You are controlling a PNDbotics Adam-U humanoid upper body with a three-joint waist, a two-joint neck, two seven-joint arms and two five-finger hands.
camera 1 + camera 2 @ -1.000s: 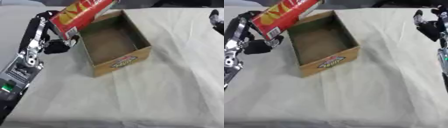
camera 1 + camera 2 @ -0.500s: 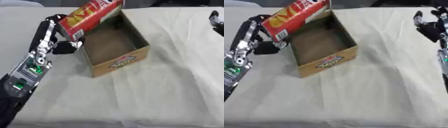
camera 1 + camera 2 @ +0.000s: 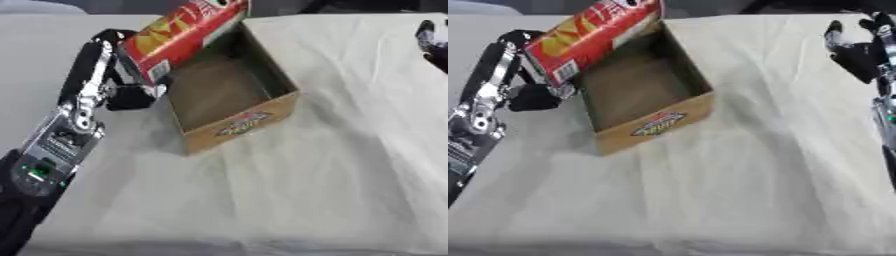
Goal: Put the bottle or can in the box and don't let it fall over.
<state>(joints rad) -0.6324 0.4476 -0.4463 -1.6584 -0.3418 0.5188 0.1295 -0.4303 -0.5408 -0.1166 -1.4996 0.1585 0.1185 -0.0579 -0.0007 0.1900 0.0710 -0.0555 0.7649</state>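
The left hand (image 3: 131, 95) grips the red can (image 3: 179, 37), tilted above the box (image 3: 236, 125) beside it; lowering it inside remains. The right hand (image 3: 859, 50) idles, fingers relaxed.

Glossy can (image 3: 175, 37), matt cardboard box (image 3: 236, 125), creased cloth (image 3: 332, 190).

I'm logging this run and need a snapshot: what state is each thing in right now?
Red and yellow cylindrical can: tilted steeply, held above the box's left wall, not yet inside.
Open brown cardboard box: upright on the cloth, nothing inside.
Left hand: curled round the can's lower end.
Right hand: idle at the right edge, holding nothing.
White cloth: spread over the table, wrinkled.
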